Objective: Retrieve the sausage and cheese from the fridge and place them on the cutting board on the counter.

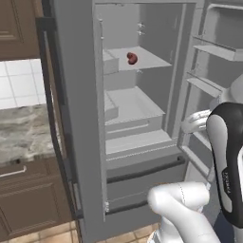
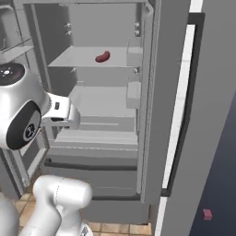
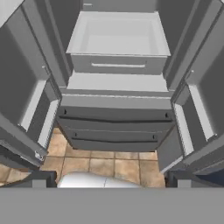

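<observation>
**Sausage on the upper shelf of the open fridge**

Sausage (image 1: 132,58), a small reddish-brown link, lies alone on the upper shelf (image 1: 147,59) inside the fridge (image 1: 80,118), about midway between the front and back of the shelf and clear of its side walls. From the right base view it sits left of a pale bin (image 2: 134,56) fixed to the inside of the right door. Both fridge doors stand swung open, their inner racks bare. Below the sausage's shelf is a second shelf, then a shallow drawer (image 3: 118,41), then the dark-handled bottom drawers (image 3: 116,127). To the left of the fridge, the marbled counter (image 1: 21,130) tops brown cabinets. The gripper (image 3: 112,179) hangs in front of the fridge, well below the sausage, looking down at the bottom drawers and tan floor tiles (image 3: 105,164); its fingers are spread wide and hold nothing.
</observation>
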Tool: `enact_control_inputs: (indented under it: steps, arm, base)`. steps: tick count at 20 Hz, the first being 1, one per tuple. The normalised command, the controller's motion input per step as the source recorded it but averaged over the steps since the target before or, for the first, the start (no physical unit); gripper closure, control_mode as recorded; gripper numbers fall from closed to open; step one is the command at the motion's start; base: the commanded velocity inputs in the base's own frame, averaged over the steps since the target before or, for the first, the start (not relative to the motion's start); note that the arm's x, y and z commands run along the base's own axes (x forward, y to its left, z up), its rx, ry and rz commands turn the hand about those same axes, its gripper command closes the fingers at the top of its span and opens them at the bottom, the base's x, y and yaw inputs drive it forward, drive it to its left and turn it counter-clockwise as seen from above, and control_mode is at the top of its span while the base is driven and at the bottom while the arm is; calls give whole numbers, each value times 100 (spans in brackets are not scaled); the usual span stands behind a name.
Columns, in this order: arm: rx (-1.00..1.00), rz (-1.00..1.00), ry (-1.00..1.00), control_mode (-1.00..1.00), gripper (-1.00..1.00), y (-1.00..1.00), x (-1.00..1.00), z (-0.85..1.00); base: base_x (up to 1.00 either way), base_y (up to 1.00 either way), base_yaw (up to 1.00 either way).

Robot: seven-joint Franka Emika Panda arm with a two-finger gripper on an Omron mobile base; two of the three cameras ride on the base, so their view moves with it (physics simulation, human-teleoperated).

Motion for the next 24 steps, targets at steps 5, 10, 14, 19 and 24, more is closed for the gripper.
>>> enact_control_inputs:
  steps: [5, 10, 14, 19, 24]
  arm:
    - [0, 0, 0, 100, -100, 0, 0, 0]
    - [0, 0, 0, 100, -100, 0, 0, 0]
    - [0, 0, 0, 100, -100, 0, 0, 0]
    - [0, 1, 0, -100, -100, -13, 0, 3]
    - [0, -2, 0, -100, -100, -26, 0, 41]
  base:
    - [77, 7, 1]
    - [76, 0, 2]
    - [38, 0, 6]
    - [7, -6, 8]
    - [0, 0, 0]
